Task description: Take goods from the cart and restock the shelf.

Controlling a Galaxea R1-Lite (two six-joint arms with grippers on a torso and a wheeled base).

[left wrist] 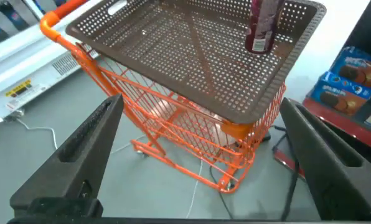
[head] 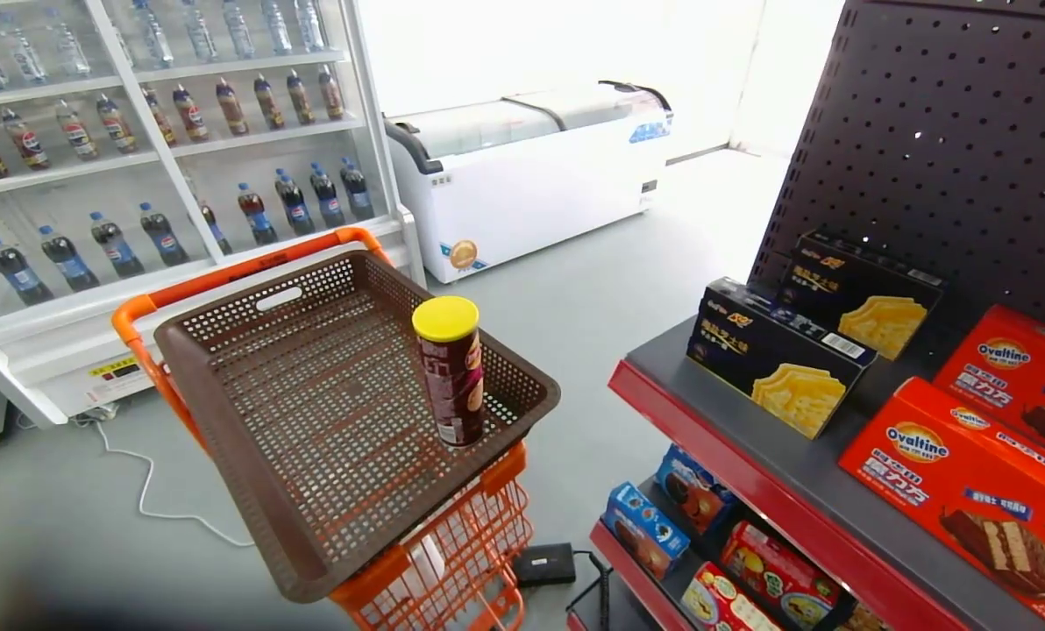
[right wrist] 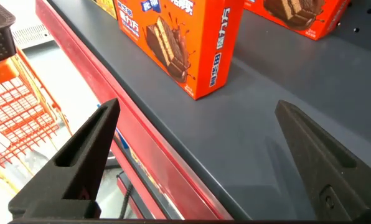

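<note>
There's the chip can (head: pixel 449 372), upright by the right wall of the brown basket (head: pixel 330 280) atop the orange cart (head: pixel 461 543). Our left gripper (left wrist: pixel 200 101) hangs near the cart, fingers spread wide and holding nothing. Our right gripper (right wrist: pixel 197 104), fingers likewise spread, hovers over the grey shelf (right wrist: pixel 248 149) near an orange cake box (right wrist: pixel 185 43).

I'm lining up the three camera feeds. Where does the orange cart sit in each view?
Head view: the orange cart stands lower centre, under the brown basket.
Left wrist view: the cart stands in the middle, carrying the basket.
Right wrist view: the cart's wire side stands beside the shelf.
Shared landmark: the red shelf edging.
</note>
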